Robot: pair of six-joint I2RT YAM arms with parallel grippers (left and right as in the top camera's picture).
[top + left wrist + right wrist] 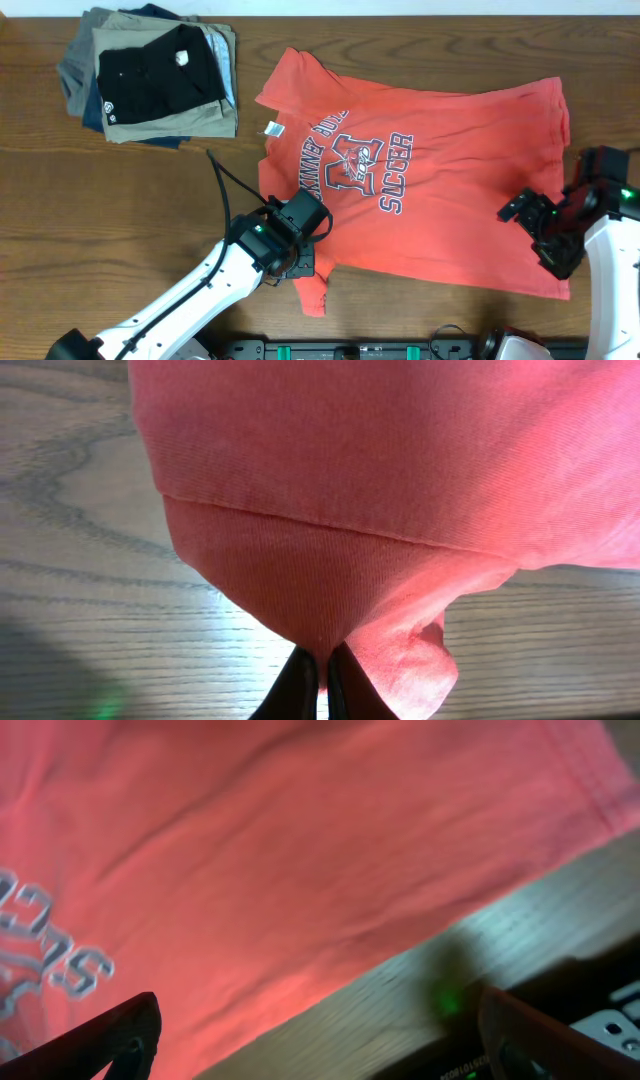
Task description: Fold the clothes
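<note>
The coral-red T-shirt [430, 190] lies spread on the wooden table, chest lettering up, neck label toward the left. My left gripper [300, 262] is at the shirt's near left sleeve and is shut on the sleeve's side edge, with the fabric pinched between the two dark fingers [322, 678]. My right gripper [538, 232] hovers open over the shirt's near right hem; its two fingers sit wide apart over the fabric edge [330, 920] and bare wood [318, 1038], holding nothing.
A stack of folded garments stands at the far left of the table, a black one with a white tag [155, 75] on top of khaki, grey and blue ones. The table's front edge runs just below both arms.
</note>
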